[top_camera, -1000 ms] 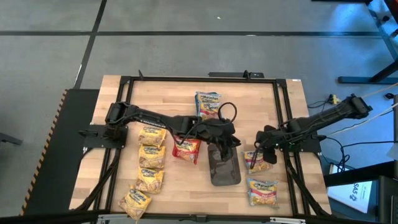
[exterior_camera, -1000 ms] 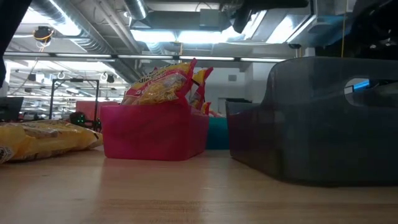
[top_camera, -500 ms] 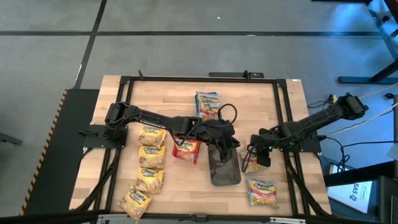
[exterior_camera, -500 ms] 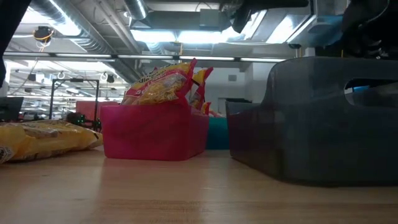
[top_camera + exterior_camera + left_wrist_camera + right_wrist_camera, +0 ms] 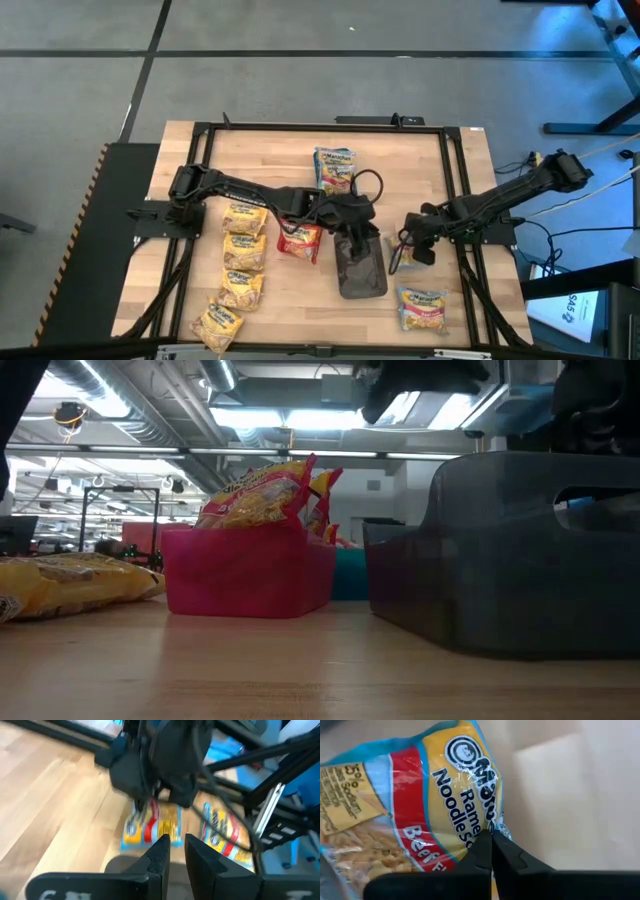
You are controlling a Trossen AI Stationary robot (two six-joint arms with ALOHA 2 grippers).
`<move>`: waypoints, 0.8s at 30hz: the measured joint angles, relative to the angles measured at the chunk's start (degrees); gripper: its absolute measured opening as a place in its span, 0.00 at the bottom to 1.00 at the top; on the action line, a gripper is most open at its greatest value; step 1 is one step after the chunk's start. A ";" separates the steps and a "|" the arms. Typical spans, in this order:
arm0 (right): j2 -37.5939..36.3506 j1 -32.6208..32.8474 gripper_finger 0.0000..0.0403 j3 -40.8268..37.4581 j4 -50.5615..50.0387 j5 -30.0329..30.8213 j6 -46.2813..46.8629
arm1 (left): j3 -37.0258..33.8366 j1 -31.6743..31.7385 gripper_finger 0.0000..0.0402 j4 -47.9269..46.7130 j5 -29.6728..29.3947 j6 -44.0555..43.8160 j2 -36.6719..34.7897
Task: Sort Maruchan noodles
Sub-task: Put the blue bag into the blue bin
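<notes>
A blue, red and yellow Maruchan noodle packet (image 5: pixel 420 800) lies on the table's right part, just right of the grey tray (image 5: pixel 360 268). My right gripper (image 5: pixel 405 250) is shut on it. The left wrist view shows this packet (image 5: pixel 150 822) under that gripper. My left gripper (image 5: pixel 357 228) hovers over the grey tray's far end, its fingers (image 5: pixel 159 855) a narrow gap apart with nothing between them. A second blue packet (image 5: pixel 422 306) lies flat near the front right. A red packet (image 5: pixel 300 240) sits in the pink tray (image 5: pixel 248 575). My right gripper pinches the blue packet's crimped side edge (image 5: pixel 496 826) between its two fingertips. The fingers come steeply from above, slanting in from the table's right. The packet's printed face is up. Whether any of it is clear of the table I cannot tell.
Several yellow packets (image 5: pixel 243 252) lie in a row down the table's left side. One more blue packet sits on the teal tray (image 5: pixel 335 168) at the far middle. The black frame rails (image 5: pixel 455 190) run along the table's edges.
My right gripper has gone down and toward the table's left, onto the blue packet beside the grey tray, and has shut on its edge. The packet now shows narrower beside the tray.
</notes>
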 joint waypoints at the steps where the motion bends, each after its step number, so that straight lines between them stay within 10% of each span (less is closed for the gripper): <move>1: -0.29 -0.02 0.01 0.65 -1.66 1.26 0.00 | 0.00 0.02 0.13 -0.96 0.01 -0.01 0.00; 16: -11.17 -0.04 0.00 20.78 -17.33 20.24 -0.91 | -0.04 0.26 0.13 -3.33 -9.36 -0.32 -0.32; 24: -12.51 -0.02 0.00 29.01 -17.29 20.87 -4.52 | -0.07 2.40 0.13 -2.15 -9.03 -0.37 -1.68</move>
